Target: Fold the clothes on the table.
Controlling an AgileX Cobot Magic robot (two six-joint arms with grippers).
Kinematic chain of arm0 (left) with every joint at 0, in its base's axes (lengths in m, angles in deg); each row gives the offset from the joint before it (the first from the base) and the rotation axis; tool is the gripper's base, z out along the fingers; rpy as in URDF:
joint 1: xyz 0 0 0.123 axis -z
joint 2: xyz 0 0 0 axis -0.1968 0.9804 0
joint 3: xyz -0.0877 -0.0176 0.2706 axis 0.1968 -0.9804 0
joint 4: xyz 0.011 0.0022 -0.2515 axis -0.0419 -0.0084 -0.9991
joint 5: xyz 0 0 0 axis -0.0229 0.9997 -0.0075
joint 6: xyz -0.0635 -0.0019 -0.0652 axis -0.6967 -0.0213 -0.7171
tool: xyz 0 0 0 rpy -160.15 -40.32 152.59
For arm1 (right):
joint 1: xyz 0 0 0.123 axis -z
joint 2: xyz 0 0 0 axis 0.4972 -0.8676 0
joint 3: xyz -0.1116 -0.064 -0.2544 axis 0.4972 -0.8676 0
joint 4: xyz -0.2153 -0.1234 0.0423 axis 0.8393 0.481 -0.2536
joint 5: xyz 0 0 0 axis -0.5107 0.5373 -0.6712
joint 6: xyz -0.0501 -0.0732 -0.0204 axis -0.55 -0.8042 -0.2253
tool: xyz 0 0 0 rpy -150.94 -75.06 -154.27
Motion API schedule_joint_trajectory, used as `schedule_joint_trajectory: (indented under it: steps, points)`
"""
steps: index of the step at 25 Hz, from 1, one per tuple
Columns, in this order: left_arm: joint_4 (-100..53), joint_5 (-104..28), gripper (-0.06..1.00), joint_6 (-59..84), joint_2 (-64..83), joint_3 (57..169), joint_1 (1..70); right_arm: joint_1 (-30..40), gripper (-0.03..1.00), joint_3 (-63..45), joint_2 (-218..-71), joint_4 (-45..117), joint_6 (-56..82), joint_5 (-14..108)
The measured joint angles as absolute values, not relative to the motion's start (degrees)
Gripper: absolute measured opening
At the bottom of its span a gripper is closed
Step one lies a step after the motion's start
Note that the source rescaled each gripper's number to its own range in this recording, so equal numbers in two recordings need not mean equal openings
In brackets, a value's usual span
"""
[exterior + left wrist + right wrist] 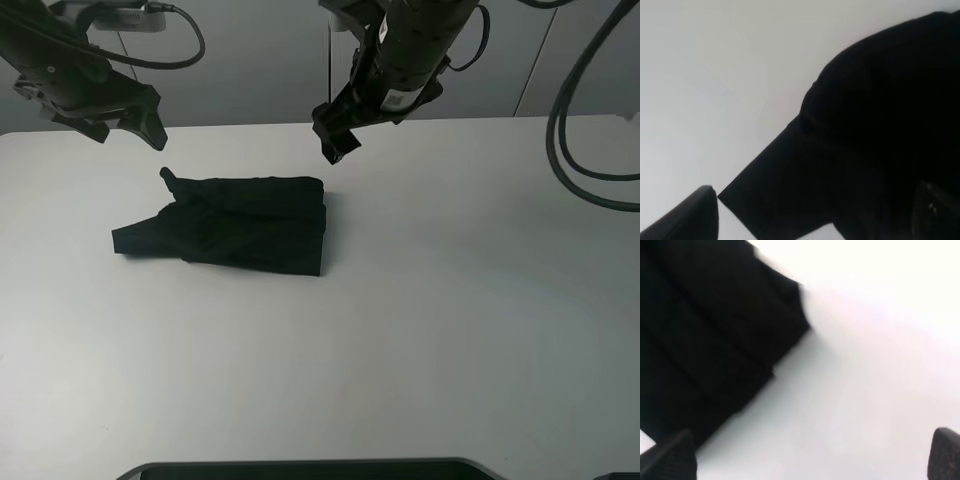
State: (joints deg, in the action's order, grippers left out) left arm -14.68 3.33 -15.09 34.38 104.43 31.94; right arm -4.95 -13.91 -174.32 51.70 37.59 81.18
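The black T-shirt (250, 225) lies folded into a rough rectangle on the white table (470, 300), left of centre. One sleeve sticks out to the left, and no print shows. My left gripper (130, 122) hangs open and empty above the table, up and left of the shirt. The left wrist view shows the shirt (880, 140) below it. My right gripper (336, 140) hangs open and empty just beyond the shirt's far right corner. The right wrist view shows that folded corner (705, 340) between the spread fingertips (670, 457).
A dark flat object (300, 468) sits at the front edge of the table. Black cables (585, 150) hang at the right. A grey wall stands behind the table's far edge.
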Motion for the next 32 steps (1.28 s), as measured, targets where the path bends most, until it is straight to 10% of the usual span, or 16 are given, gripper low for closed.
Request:
schedule_joint_trajectory:
  steps: [14,32]
  points:
    - [-14.0,3.3,1.00,-18.7,8.8,86.0,31.9,-4.9,1.00,-43.6,-137.3,55.4,48.9,81.7]
    - [-14.0,14.2,1.00,-20.7,-34.6,68.2,31.9,-4.9,1.00,-52.5,-92.3,53.4,47.5,102.0]
